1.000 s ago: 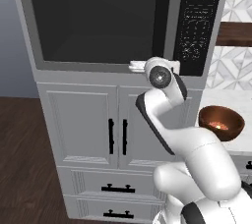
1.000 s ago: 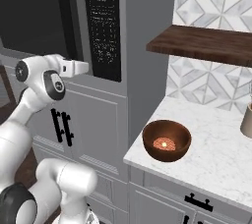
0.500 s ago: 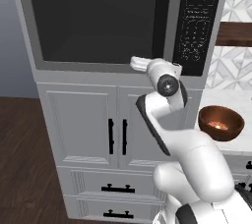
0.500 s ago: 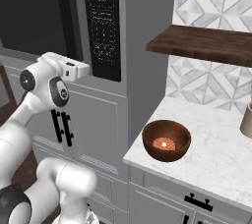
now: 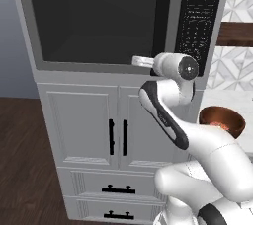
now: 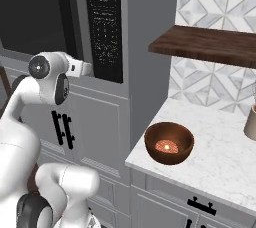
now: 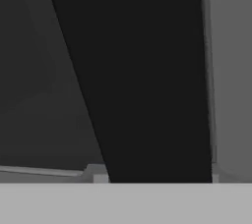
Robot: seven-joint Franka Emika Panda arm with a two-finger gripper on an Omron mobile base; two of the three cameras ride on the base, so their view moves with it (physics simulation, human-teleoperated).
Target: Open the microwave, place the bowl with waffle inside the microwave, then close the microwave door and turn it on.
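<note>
Here, gripper (image 5: 160,66) at microwave door's (image 5: 99,21) black strip — closure unclear, bowl (image 6: 169,143) well apart.

Tool fingertips hidden behind the wrist; microwave (image 5: 108,21) top cut off

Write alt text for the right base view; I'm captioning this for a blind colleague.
A white robot arm reaches its hand up to the closed microwave door, by the black handle strip beside the keypad. To the right, a reddish-brown bowl holding an orange waffle sits on a white marble counter under a wooden shelf.
</note>
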